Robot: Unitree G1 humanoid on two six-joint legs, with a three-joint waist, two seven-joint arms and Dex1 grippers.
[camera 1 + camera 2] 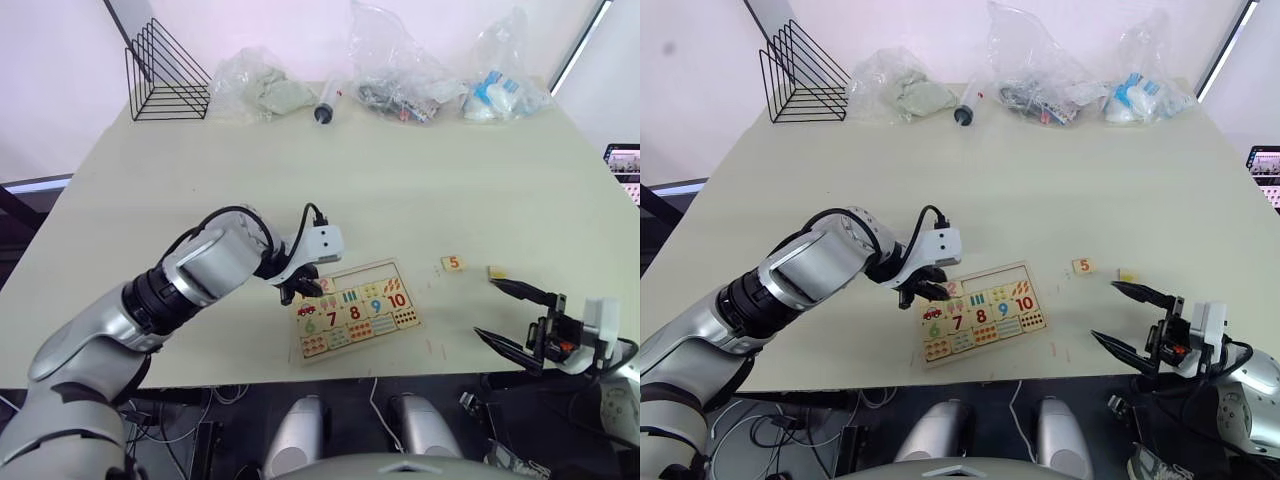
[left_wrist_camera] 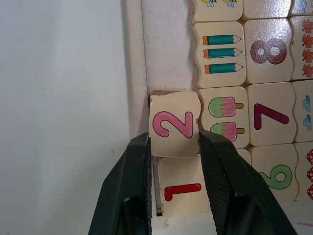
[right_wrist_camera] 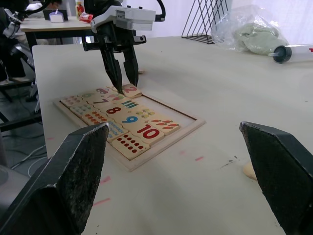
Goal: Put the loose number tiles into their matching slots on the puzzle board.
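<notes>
Broadly, a pale table (image 1: pixel 400 190), with a black wire rack (image 1: pixel 165 75) at 11 o'clock and clear plastic bags (image 1: pixel 400 60) along the far edge towards 12 and 1.

Next in size, the puzzle board (image 1: pixel 352 310) near the front edge at 6 o'clock, its lower rows filled with numbers and pictures, most of the top row of slots (image 2: pixel 168 54) bare.

Over the board's 9 o'clock corner, the left gripper (image 1: pixel 297 290), fingers (image 2: pixel 131 196) closed on the sides of the pink 2 tile (image 2: pixel 174 123), which lies tilted in the frame against the ice-lolly tile, just beside the red 1 tile (image 2: pixel 180 193) seated in the corner slot.

At 4 o'clock, off the board, the right gripper (image 1: pixel 510 315), fingers spread wide and holding nothing.

Smallest, the orange 5 tile (image 1: pixel 452 263) loose on the table at 3 o'clock of the board, and another pale tile (image 1: pixel 497 272) just beyond it, near the right gripper's upper fingertip, digit unreadable.
</notes>
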